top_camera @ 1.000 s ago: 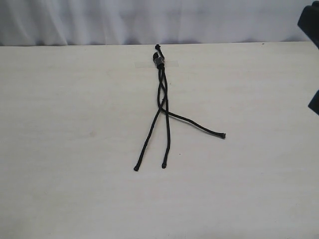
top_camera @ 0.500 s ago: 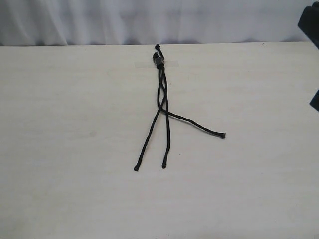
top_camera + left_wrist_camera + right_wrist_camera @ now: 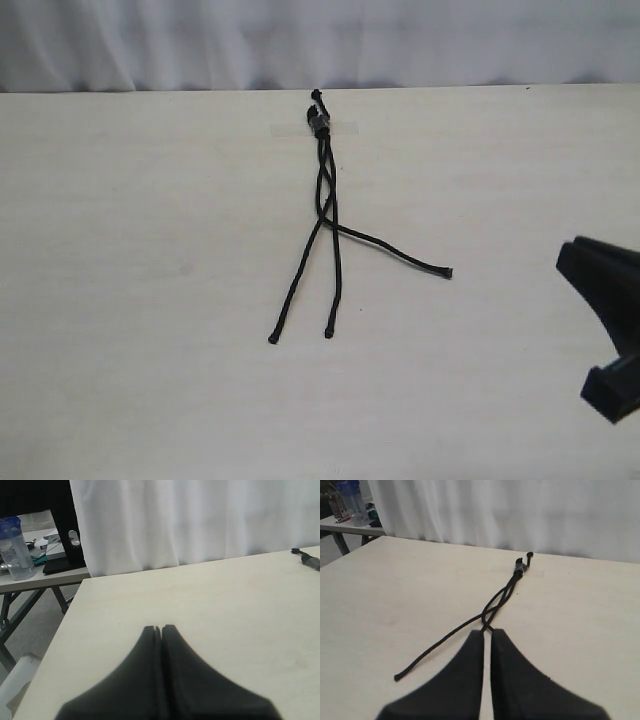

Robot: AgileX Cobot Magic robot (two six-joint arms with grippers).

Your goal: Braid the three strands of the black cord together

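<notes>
Overall, left claw point(image 3: 161, 628), right claw point(image 3: 487, 632) both closed, empty, black cord point(image 3: 320, 126) on table point(image 3: 150, 300), bottle point(image 3: 15, 550) beyond

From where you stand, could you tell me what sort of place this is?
Probably a lab or workshop test bench: a pale table backed by a white curtain, a cord taped down, and a cluttered side table with a bottle.

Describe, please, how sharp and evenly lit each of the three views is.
Exterior view: soft, even light, the black cord sharp and nearly shadowless. Left wrist view: the left gripper is blurred up close, the table clearer. Right wrist view: the right gripper is blurred, the cord beyond crisper.
</notes>
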